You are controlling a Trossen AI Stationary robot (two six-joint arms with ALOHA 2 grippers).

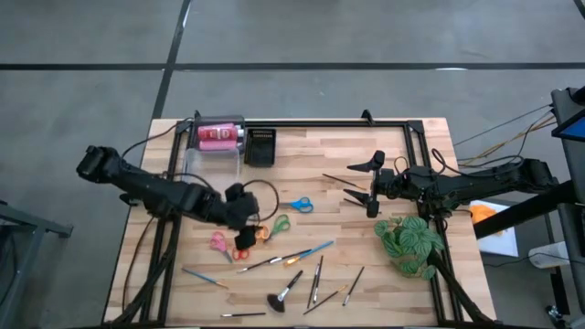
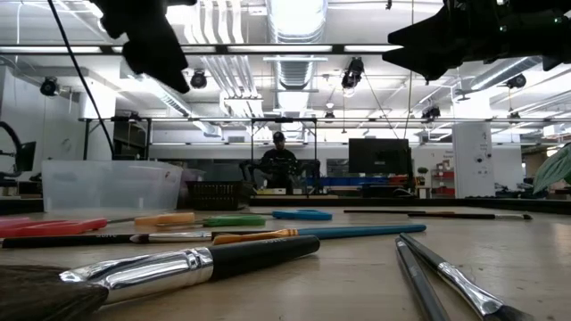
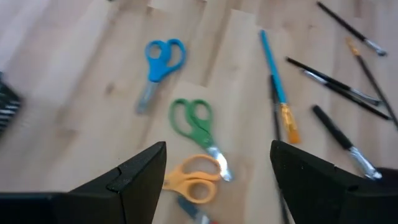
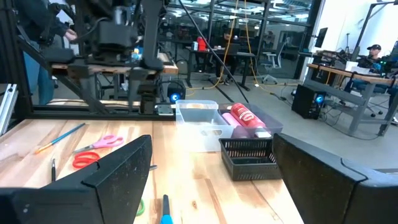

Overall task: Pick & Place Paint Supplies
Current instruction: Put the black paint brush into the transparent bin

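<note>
Light wood-plank table [image 1: 302,155] on a grey concrete floor, black rail frame around its edges. Left gripper [image 1: 243,239] hangs over the left-centre, fingers spread and empty, above the orange scissors [image 1: 263,232] with the green scissors [image 1: 279,223] just beside; pink scissors [image 1: 220,242] sit left of it, blue scissors [image 1: 297,204] a little farther toward the table's middle. Right gripper [image 1: 369,185] waits over the right-centre, jaws wide, holding nothing. Brushes scattered along the near edge: a blue-handled brush [image 1: 309,250], a fat black brush [image 1: 283,294], and several thin ones [image 1: 316,279]; two more thin black brushes [image 1: 345,181] lie near the right gripper. Pink paint bottle [image 1: 218,135] lies in the clear tub [image 1: 212,160] at the far left corner, black tray [image 1: 260,146] just beside it. Green plant [image 1: 409,242] on the right side. Low view: open lab room behind, ceiling strip lights, desks and monitors, a person [image 2: 278,156] seated far off.
</note>
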